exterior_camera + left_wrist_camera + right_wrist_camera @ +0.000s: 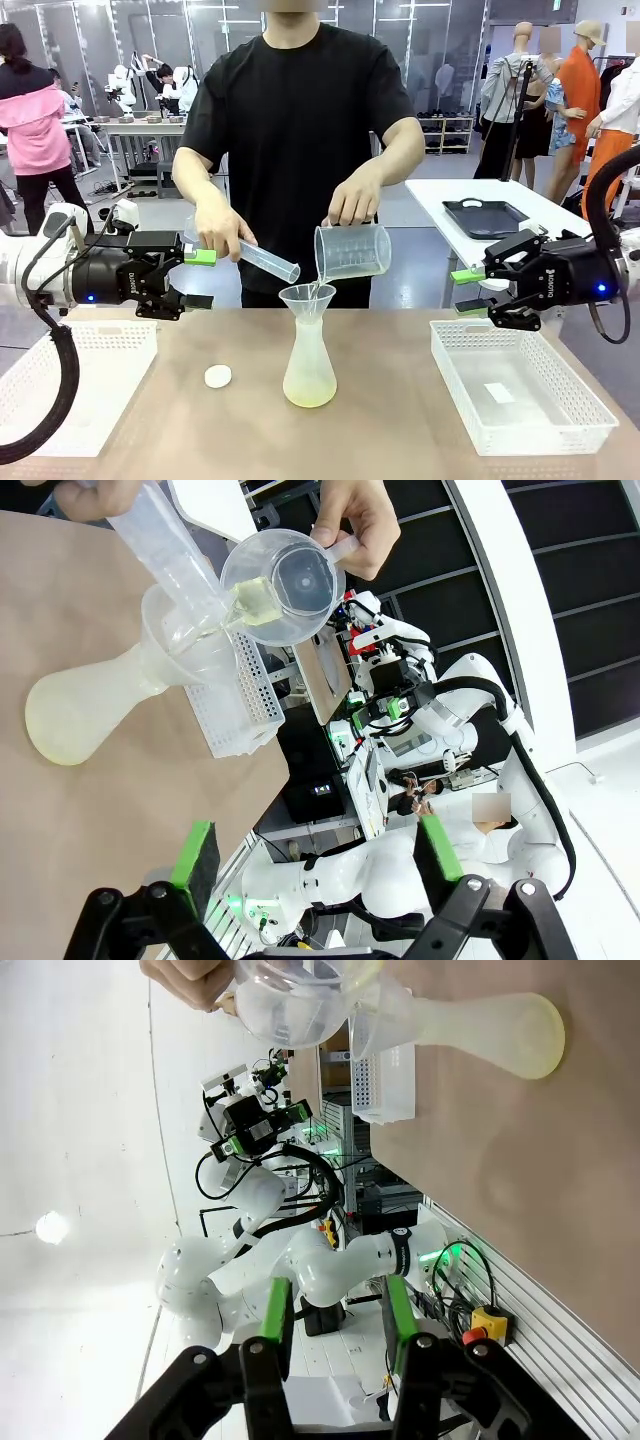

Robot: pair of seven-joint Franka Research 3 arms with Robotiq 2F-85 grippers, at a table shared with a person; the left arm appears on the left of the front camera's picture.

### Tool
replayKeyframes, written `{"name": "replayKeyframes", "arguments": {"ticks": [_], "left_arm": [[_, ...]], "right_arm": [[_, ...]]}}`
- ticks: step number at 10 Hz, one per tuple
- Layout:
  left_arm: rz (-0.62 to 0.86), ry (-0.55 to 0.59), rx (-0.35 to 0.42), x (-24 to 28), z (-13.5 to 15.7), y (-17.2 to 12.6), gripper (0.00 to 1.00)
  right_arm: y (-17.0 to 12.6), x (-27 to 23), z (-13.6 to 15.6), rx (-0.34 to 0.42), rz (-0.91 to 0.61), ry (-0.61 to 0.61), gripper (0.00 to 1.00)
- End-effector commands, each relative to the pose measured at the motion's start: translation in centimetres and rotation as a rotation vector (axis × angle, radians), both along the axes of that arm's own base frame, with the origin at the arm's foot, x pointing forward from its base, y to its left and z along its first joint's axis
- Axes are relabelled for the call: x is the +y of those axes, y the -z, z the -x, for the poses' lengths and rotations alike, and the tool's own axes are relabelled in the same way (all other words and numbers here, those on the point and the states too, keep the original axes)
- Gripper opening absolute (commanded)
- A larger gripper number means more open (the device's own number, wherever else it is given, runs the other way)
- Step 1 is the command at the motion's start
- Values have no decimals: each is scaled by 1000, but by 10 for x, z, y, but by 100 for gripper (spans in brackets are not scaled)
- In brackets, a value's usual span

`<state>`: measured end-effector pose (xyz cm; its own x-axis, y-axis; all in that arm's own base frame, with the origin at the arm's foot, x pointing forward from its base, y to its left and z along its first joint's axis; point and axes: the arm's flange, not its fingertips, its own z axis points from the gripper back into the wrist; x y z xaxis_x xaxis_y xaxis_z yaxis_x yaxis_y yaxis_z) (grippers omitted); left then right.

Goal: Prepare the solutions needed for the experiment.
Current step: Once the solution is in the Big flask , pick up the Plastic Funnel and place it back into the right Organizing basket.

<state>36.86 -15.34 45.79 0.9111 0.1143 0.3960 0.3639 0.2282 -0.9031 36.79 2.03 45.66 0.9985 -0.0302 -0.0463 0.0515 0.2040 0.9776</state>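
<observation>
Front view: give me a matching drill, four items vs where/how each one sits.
Things:
1. funnel
2. small white cap
3. beaker
4. measuring cylinder

States:
A. lying on the table, left of the flask
B. tipped in the person's left hand, pale liquid inside
C. seated in the flask's neck
D. slanted in the person's right hand

Pairs: 1-C, 2-A, 3-B, 4-D

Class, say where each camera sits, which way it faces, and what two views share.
Front: on the robot's side, facing the person across the table; left hand, right hand show.
Left wrist: behind the left hand, facing the conical flask; own fingers below.
Right wrist: behind the right hand, facing that flask; fingers below.
Wrist views share flask, beaker.
</observation>
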Motion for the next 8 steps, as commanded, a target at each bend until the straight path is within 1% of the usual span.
{"name": "replayKeyframes", "arguments": {"ticks": [1, 8], "left_arm": [[27, -6, 14, -3, 2, -1, 100], [27, -6, 14, -3, 2, -1, 100]], "right_arm": [[-2, -1, -1, -10, 1, -12, 47], [-2, -1, -1, -10, 1, -12, 47]]}}
